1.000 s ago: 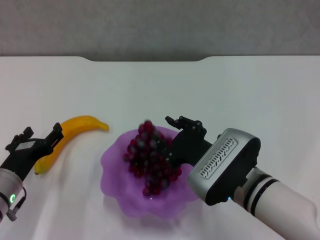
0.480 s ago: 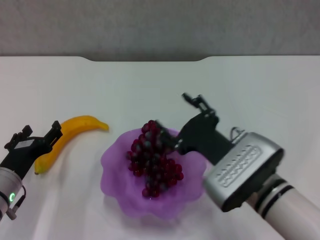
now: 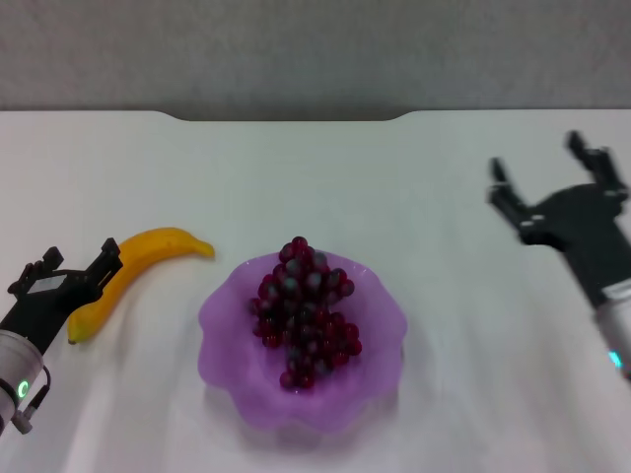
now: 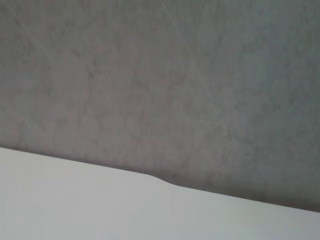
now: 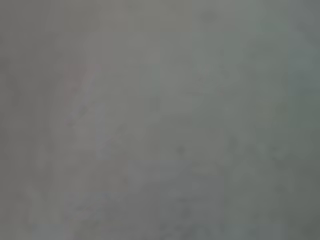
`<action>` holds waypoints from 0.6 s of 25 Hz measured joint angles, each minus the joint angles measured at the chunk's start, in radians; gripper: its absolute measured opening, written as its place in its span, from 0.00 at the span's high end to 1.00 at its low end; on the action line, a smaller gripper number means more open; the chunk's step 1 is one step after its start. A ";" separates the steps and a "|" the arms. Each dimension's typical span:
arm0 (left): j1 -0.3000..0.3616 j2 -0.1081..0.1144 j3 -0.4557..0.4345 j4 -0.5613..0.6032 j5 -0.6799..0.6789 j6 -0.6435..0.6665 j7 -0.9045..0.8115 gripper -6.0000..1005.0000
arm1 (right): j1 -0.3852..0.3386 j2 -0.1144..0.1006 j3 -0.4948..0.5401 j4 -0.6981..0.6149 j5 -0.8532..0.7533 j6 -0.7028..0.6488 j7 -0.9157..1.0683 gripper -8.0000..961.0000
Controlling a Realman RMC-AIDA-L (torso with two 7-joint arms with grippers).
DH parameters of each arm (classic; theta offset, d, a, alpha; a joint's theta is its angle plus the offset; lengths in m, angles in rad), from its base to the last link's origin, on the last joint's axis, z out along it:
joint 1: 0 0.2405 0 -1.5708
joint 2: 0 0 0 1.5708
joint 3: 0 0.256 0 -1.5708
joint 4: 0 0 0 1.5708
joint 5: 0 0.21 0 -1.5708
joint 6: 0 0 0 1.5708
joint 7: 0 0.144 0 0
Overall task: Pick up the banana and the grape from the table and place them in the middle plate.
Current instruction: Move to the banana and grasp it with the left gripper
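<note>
Grape (image 3: 304, 313) sits in the middle plate (image 3: 222, 320), banana (image 3: 138, 264) on the table (image 3: 394, 177) just left of the plate with our empty, spread left gripper (image 3: 69, 278) at its near end, right gripper (image 3: 552, 192) spread, empty, well right of the plate; risk we see: an end grab lets it pivot or slip.

Left hand (image 3: 67, 277): matte black, angular linkage fingers with stepped, blocky tips.
Left wrist: rounded silver-grey housing behind the black hand, carrying a small glowing green ring light and a thin dark cable along its outer side.
Right hand (image 3: 559, 197): matte black, two long prong-like fingers on a broad black palm block.
Right wrist: light grey cuff with a small blue-green light.
</note>
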 joint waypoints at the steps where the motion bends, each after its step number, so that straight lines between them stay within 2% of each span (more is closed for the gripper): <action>1: 0.000 0.000 0.000 0.000 0.000 0.000 0.000 0.12 | 0.002 0.001 0.006 -0.047 0.001 -0.035 0.069 0.07; 7: -0.001 0.000 0.000 0.000 0.001 -0.003 -0.001 0.12 | 0.043 0.003 0.020 -0.302 0.003 -0.107 0.373 0.07; 15: -0.033 0.002 0.007 0.000 0.016 -0.005 -0.011 0.12 | 0.032 0.007 0.013 -0.355 0.003 -0.090 0.405 0.07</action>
